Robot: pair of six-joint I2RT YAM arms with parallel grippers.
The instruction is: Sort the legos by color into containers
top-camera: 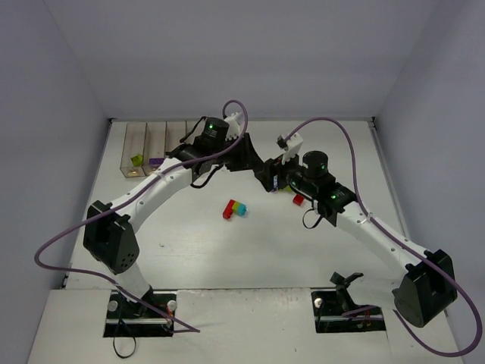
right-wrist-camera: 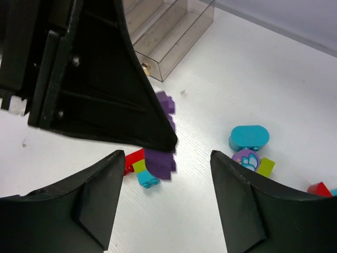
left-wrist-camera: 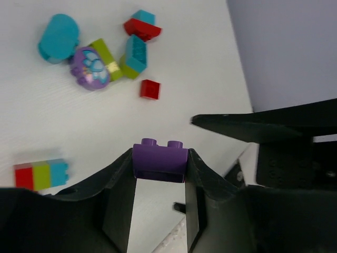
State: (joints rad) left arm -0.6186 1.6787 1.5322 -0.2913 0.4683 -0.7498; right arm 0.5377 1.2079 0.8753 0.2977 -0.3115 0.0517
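- The left end effector is clamping a purple brick between its fingers, with the studs pointing away from the wrist.
- The right end effector is holding its fingers apart, gripping nothing. It is sitting close beside the left one, with the purple brick just beyond its tips.
- Loose legos in teal, lime, red and purple are lying on the surface ahead of the left end effector.
- A striped brick is lying nearer it, off to one side.
- The containers are standing farther ahead of the right end effector.
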